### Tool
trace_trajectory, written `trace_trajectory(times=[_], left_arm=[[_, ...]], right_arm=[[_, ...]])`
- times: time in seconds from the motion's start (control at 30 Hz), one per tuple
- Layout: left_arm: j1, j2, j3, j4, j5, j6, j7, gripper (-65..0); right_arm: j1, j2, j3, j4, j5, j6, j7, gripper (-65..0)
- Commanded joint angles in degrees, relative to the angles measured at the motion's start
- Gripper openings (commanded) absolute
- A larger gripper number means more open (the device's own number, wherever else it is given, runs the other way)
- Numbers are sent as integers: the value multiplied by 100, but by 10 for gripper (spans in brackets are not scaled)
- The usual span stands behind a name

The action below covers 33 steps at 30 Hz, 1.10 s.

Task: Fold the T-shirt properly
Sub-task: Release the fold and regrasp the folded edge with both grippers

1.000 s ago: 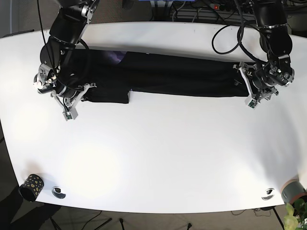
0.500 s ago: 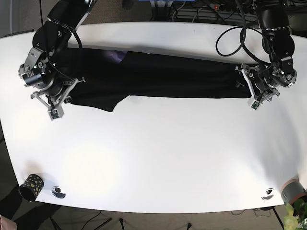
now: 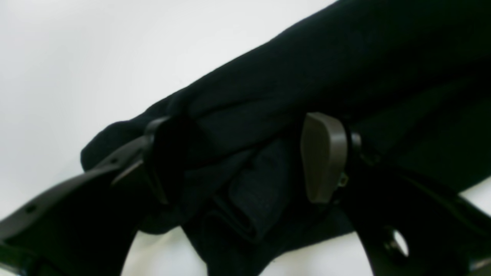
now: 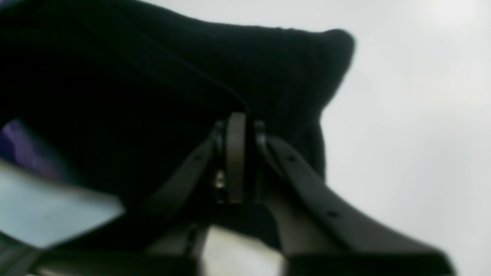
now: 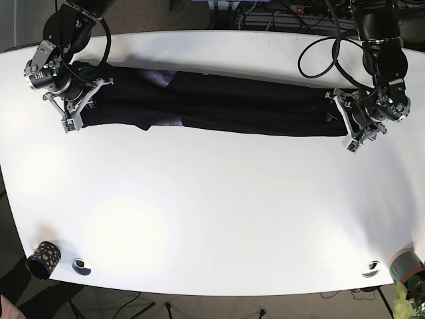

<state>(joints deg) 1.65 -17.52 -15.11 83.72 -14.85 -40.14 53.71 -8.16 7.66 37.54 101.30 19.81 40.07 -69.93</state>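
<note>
The black T-shirt (image 5: 226,106) lies stretched in a long band across the far half of the white table (image 5: 212,212). My right gripper (image 5: 78,100) is at the shirt's left end in the base view. In the right wrist view the right gripper (image 4: 236,126) is shut on the shirt's edge (image 4: 268,69). My left gripper (image 5: 342,116) is at the shirt's right end. In the left wrist view the left gripper (image 3: 245,157) has its jaws well apart, and a bunched fold of the shirt (image 3: 249,199) lies between them.
A black dotted cup (image 5: 44,258) and a small round fitting (image 5: 82,266) sit at the front left. Another round fitting (image 5: 372,268) and a grey pot (image 5: 406,264) are at the front right. Cables (image 5: 319,46) hang behind the left arm.
My right gripper has moved left and toward the far edge with the shirt's end in it. This has drawn the near edge at that end further back. The left gripper has barely moved.
</note>
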Motion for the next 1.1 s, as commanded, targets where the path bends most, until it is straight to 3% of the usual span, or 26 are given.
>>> trace_trajectory(times=[0.0,0.13,0.23,0.4,0.53,0.7,0.9,1.07], left_arm=[[-125,-28,-14,28,153,14,189,-231],[-301,16,-31,124,127,14,224,-231],[-433,235,-67,432,127,14,233,-231],[-451,288,-137,1012,127,14,233,-231],[-398,288,-137,1469,118,14,268,-231],[-143,288,-119,1549,127,14,418,-231],[191,367,338,1188,153,14,383,-231],[253,350,329,749,162,14,-92,-231]], right_arm=[[3,135,31,-437,19,-7,255,-415],[-85,214,31,-376,98,-7,343,-166],[-278,205,4,292,221,-7,343,-84],[-577,100,-172,1163,827,-7,334,-82],[-700,91,-321,1207,1109,-7,237,-82],[-770,56,-585,925,924,-7,211,-82],[-340,65,-752,-121,370,-7,334,-82],[82,91,-787,-815,98,-7,738,-82]])
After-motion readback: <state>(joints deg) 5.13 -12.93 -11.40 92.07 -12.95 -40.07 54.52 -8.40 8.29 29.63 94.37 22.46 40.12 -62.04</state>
